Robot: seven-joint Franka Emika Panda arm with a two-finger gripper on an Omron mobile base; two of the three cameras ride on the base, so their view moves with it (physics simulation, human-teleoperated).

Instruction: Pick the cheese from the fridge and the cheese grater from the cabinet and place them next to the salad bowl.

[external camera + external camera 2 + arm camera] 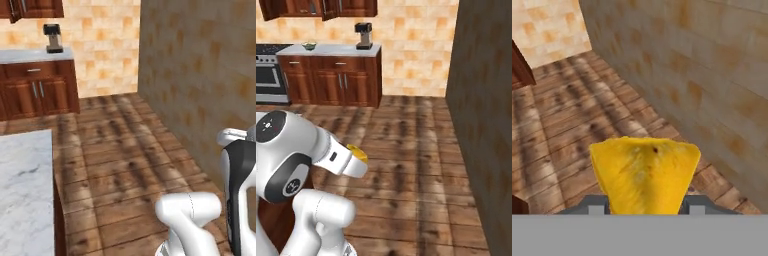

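**Cheese in transit over open floor**

Wood-plank floor stretches ahead, a tan wall close on the right. The fingers pinch the cheese from both sides, apparently for carrying. A marble bench edges the left; the middle lies open for moving.

one cheese, one coffee machine, one small bowl, one stove

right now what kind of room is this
Most likely a home kitchen: a stove beside wooden base cabinets under a pale counter carrying a coffee maker, with a marble counter nearby. The gripper holds cheese.
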